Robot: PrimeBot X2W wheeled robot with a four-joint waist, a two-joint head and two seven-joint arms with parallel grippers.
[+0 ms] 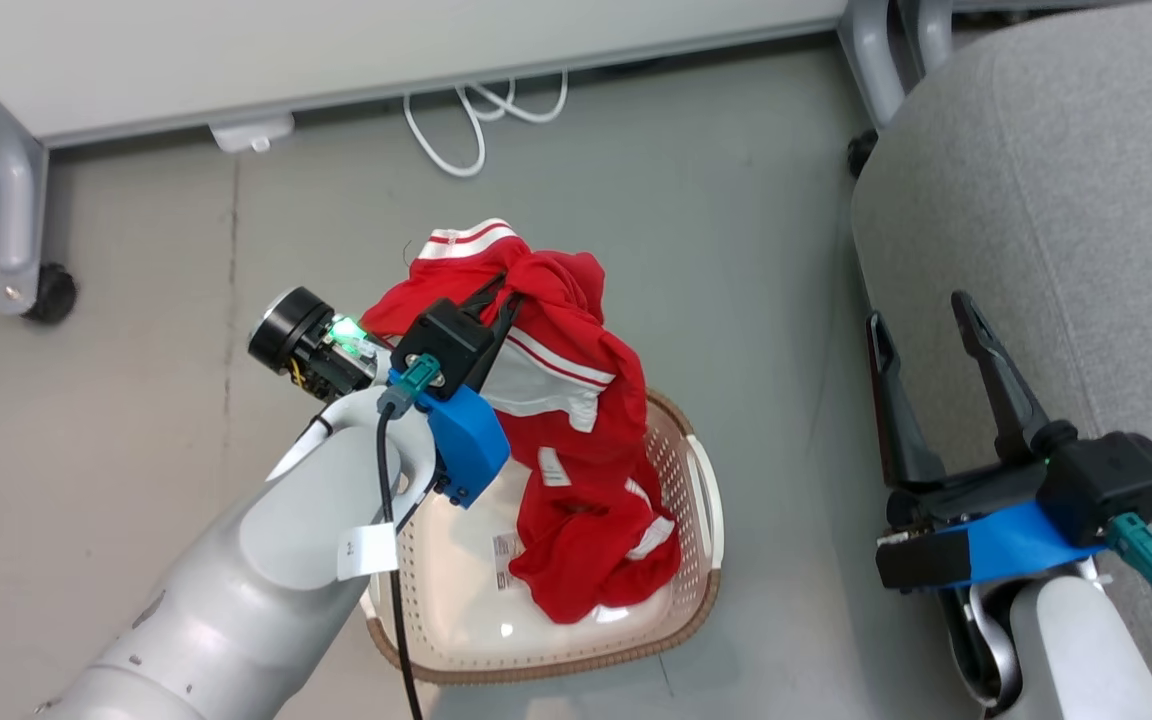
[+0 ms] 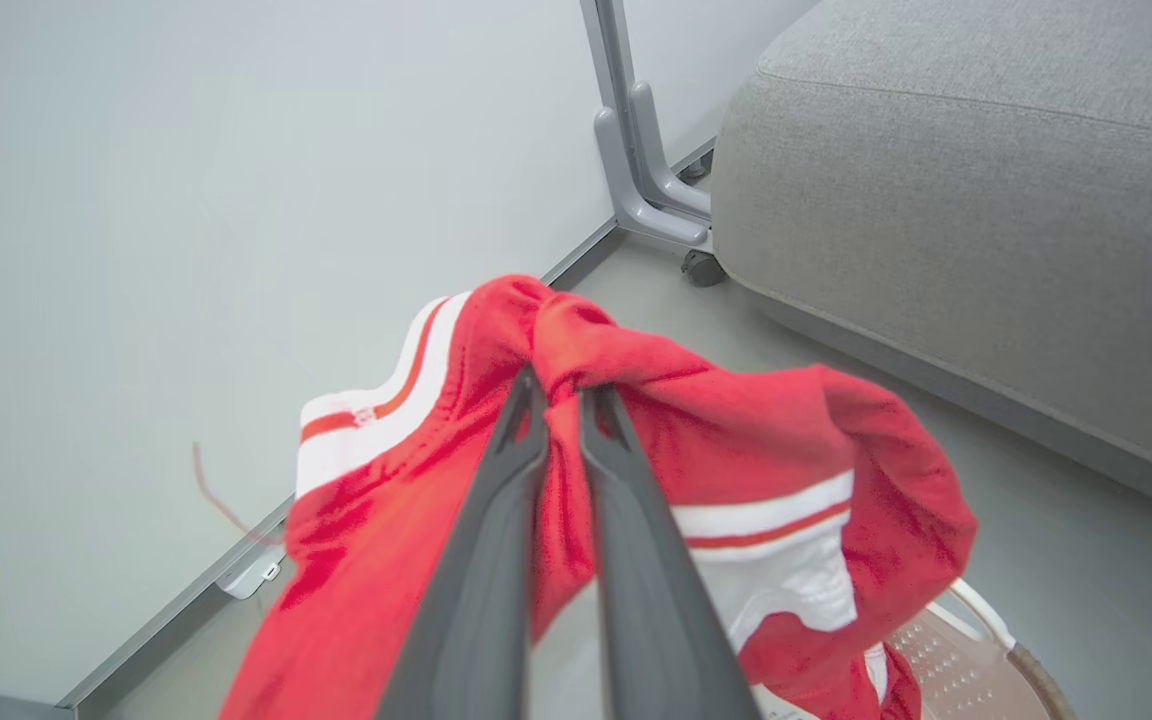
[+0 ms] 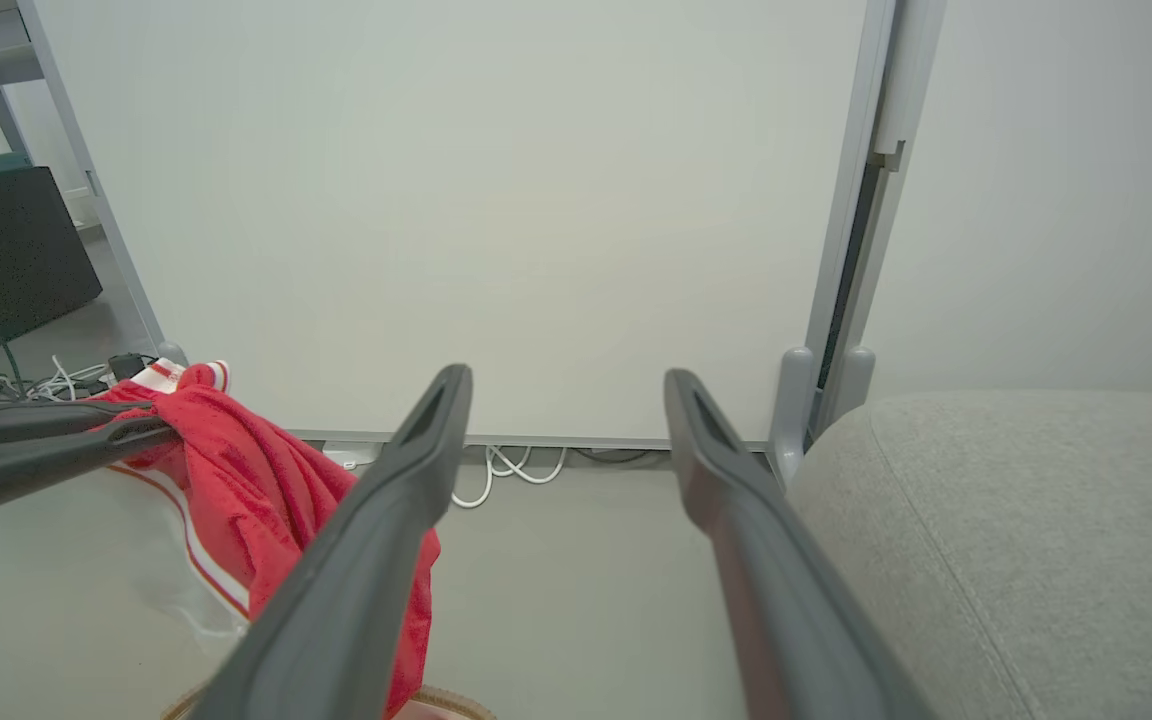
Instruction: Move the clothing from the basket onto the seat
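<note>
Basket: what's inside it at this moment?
The basket holds the lower part of the red clothing hanging from the shut left claw, plus a label sticker on its bottom. Anything beneath that heap is covered.

The grey floor [image 1: 736, 220] carries the basket [image 1: 681, 480], the seat [image 1: 1036, 200] beside it, a looped white cable [image 1: 476, 172], and what seems a wheeled partition leg [image 1: 16, 230].

Smooth grey floor [image 1: 136, 420] meets a pale partition panel [image 3: 486, 200] on grey castored metal legs [image 1: 14, 210], white cable [image 1: 481, 145] looped beneath, perhaps a dark cabinet [image 3: 6, 250] beyond.
</note>
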